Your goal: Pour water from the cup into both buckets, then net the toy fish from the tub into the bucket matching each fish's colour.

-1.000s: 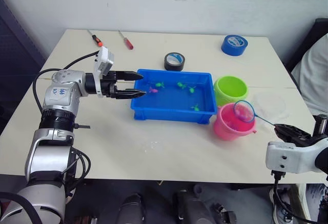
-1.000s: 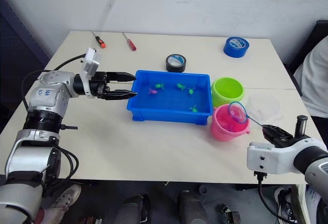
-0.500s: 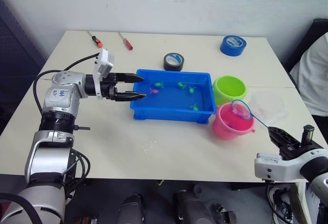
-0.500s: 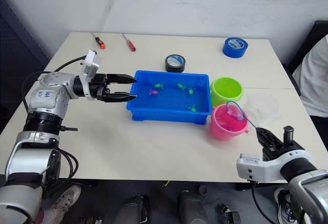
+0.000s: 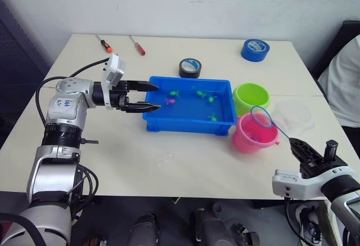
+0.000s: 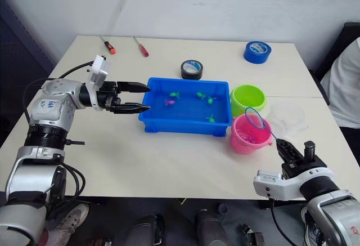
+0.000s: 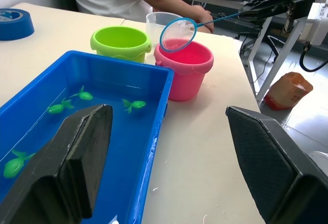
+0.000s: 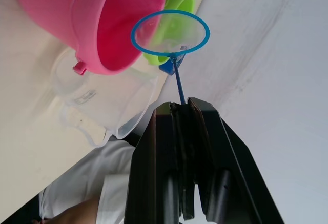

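Beige tabletop [image 5: 169,156] fills the centre of the frame, smooth and matte, with a plain white wall behind it.

Containers: one rectangular blue tub [image 5: 188,123] at centre, glossy plastic, holding water; two round buckets right of it, one lime green [image 5: 252,97] and one pink [image 5: 254,136], touching or nearly touching; one clear cup [image 5: 295,116] just right of the buckets.

Toy fish [image 5: 203,95]: four green and one magenta appear in the tub, though the count is uncertain at this size.

Net [image 5: 261,116]: one, round light-blue hoop with clear mesh, raised over the pink bucket. Its thin handle is clamped between the closed fingers of the right gripper [image 8: 179,112] at lower right.

Left gripper [image 5: 147,97]: fingers spread moderately, empty, at the tub's left end.

Upper frame: two screwdrivers [image 5: 104,44], one black tape roll [image 5: 190,67], one blue tape roll [image 5: 255,49].
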{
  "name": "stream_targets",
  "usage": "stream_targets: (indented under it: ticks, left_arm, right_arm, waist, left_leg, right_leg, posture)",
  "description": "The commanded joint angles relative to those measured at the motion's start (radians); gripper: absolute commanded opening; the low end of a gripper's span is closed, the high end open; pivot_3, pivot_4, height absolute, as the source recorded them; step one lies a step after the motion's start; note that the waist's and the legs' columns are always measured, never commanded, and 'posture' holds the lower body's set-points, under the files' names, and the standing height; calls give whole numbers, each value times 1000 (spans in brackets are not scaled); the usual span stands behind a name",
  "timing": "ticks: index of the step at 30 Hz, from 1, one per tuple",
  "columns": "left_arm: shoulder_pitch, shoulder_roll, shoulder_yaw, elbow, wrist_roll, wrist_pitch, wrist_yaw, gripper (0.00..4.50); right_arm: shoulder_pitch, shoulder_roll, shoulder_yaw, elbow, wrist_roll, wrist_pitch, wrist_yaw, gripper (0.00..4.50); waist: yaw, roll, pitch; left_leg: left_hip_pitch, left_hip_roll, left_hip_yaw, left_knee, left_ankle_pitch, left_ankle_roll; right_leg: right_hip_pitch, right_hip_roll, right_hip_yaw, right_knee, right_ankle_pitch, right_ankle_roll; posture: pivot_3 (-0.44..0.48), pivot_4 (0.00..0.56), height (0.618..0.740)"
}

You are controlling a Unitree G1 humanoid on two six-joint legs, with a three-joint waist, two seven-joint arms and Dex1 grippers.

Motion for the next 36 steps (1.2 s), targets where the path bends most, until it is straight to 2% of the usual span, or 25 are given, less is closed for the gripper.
stream_targets:
  ticks: [1, 6, 10, 15, 18, 23, 29, 36]
  left_arm:
    - [1, 28, 52, -11, -16, 3, 31, 3874]
    - [15, 65, 91, 23, 12, -19, 119, 3874]
    - [68, 112, 120, -18, 13, 4, 173, 3874]
    - [161, 158, 160, -118, -6, 67, 232, 3874]
    - [218, 180, 191, -197, -25, 114, 260, 3874]
    - [286, 200, 228, -299, -54, 168, 300, 3874]
    - [361, 218, 270, -404, -87, 221, 344, 3874]
    - [413, 230, 296, -483, -120, 262, 379, 3874]
  right_arm:
    - [-152, 8, 34, -57, 159, 69, 43, 0]
    - [-451, 64, 202, -19, 307, 342, 235, 0]
    - [-667, 161, 345, 44, 381, 671, 364, 0]
    - [-928, 264, 460, 143, 474, 1119, 419, 0]
    - [-1066, 272, 535, 215, 543, 1371, 428, 0]
    - [-1174, 223, 621, 313, 652, 1479, 373, 0]
    - [-1230, 172, 695, 394, 768, 1531, 309, 0]
    - [-1257, 219, 730, 558, 857, 1504, 182, 0]
  waist:
    - [-6, 0, 0]
    - [-8, 0, 0]
    - [-6, 0, 0]
    - [-4, 0, 0]
    - [-5, 0, 0]
    - [-5, 0, 0]
    - [-9, 0, 0]
    - [-32, 0, 0]
  left_leg:
    - [1, 0, 1, 0, 0, 0]
    - [3, 1, 0, 0, 0, 0]
    - [3, 2, -1, -1, 0, -1]
    - [0, 0, -3, 0, 1, 0]
    - [-1, 0, -4, 0, 1, 0]
    - [-3, 0, -8, -1, 1, 0]
    - [-3, 0, -8, -1, 0, 0]
    - [-3, 0, -7, -1, 0, 0]
  right_leg:
    - [0, 0, 0, 1, 0, 0]
    - [1, 0, 0, 4, 0, -1]
    - [0, 0, 0, 5, 0, -1]
    - [-3, -5, 0, 9, -2, -3]
    - [-5, -6, 0, 10, -2, -4]
    - [-6, -7, -3, 10, -3, -7]
    - [-6, -7, -3, 8, -3, -7]
    - [-6, -6, -2, 8, -3, -7]
  posture:
    - [0, 150, 734]
    - [0, 150, 734]
    - [0, 150, 734]
    - [0, 150, 734]
    - [0, 150, 734]
    - [0, 150, 734]
    - [0, 150, 734]
    - [0, 150, 734]
